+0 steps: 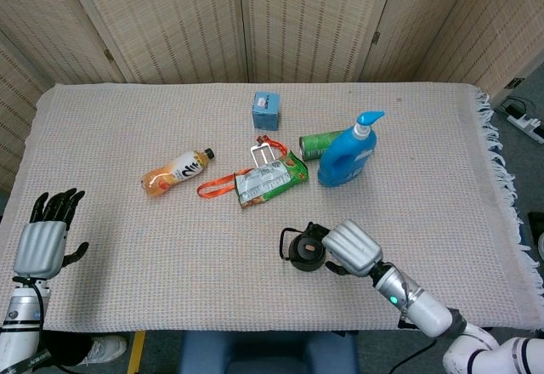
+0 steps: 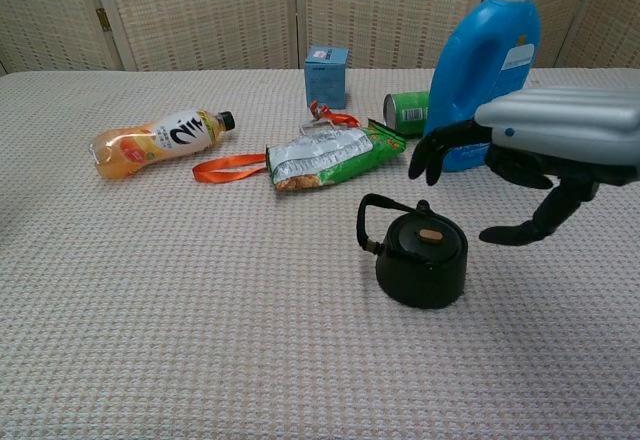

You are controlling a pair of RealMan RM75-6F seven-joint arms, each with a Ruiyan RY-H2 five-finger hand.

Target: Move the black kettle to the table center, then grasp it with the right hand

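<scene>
The black kettle (image 1: 303, 252) (image 2: 419, 257) stands upright on the woven cloth near the table's front, its handle arching to the left. My right hand (image 1: 351, 248) (image 2: 540, 150) hovers just right of and above it, fingers spread and holding nothing, clear of the kettle. My left hand (image 1: 44, 240) stays at the table's front left edge with its fingers extended upward and nothing in it; the chest view does not show it.
Behind the kettle lie a snack bag (image 1: 270, 178) with an orange strap (image 2: 228, 169), a green can (image 1: 317, 144) and a blue detergent bottle (image 1: 348, 152). An orange drink bottle (image 1: 175, 172) lies to the left and a small blue box (image 1: 266, 109) stands further back.
</scene>
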